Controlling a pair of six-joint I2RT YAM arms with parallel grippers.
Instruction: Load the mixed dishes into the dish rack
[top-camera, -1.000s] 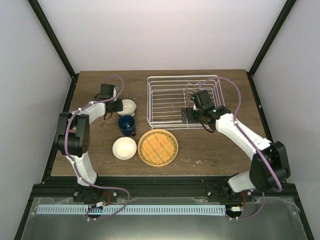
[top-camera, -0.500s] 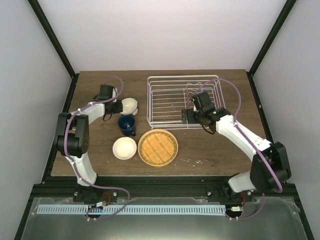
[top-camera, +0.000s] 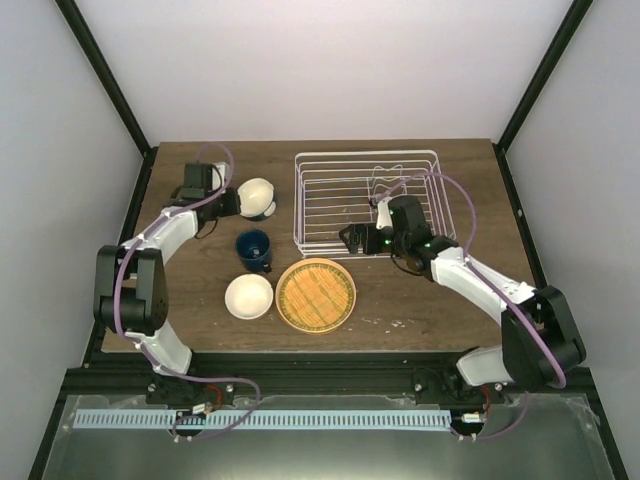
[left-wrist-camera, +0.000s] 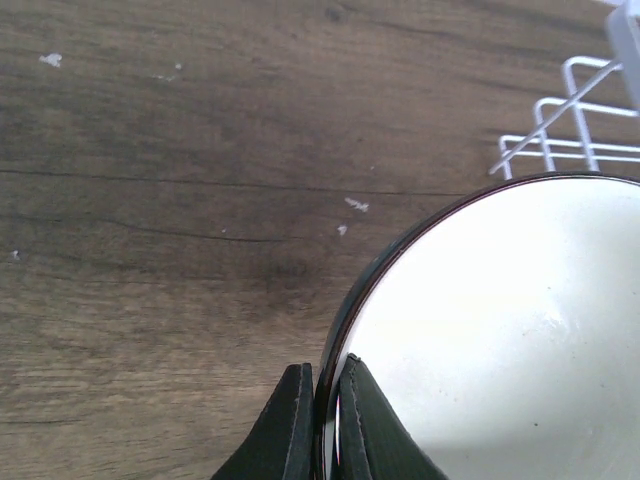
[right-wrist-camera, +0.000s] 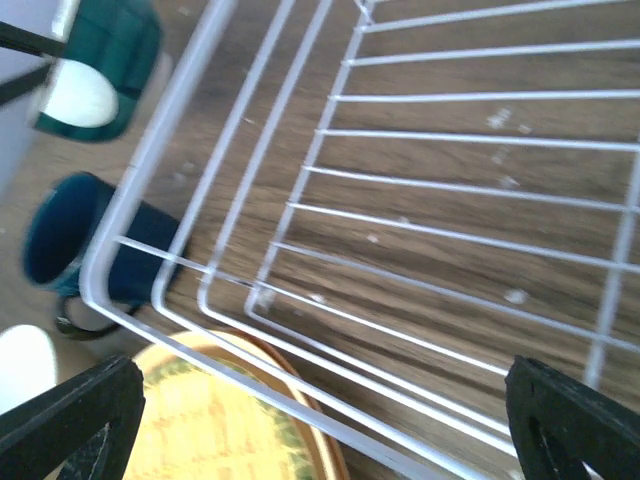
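Nearest on the wooden table (top-camera: 420, 300) lies an orange plate (top-camera: 315, 294), flat and face up. Just left of it, not touching, sits a cream bowl (top-camera: 249, 296), mouth up. Just beyond that bowl stands a dark blue cup (top-camera: 253, 249), upright, near the rack's near left corner but outside it.

Next, the right gripper (top-camera: 352, 238) hangs over the near rim of the white wire rack (top-camera: 340, 190), just beyond the plate. Its fingers (right-wrist-camera: 70, 420) are spread wide and hold nothing. Its wrist view looks down through the wires to the wood below, with the cup and the plate's edge showing outside the rim. The rack takes up the far right part of the table, with upright prongs (top-camera: 385, 180) toward its right side.

Farther left, the left gripper (top-camera: 228, 203) has a mug by the rim, its two fingers drawn narrow, one on each side of the edge. This mug is tilted, its white inside turned up toward the overhead view. It sits just beside the rack's left side, outside the wires. Whether it touches the table cannot be told.
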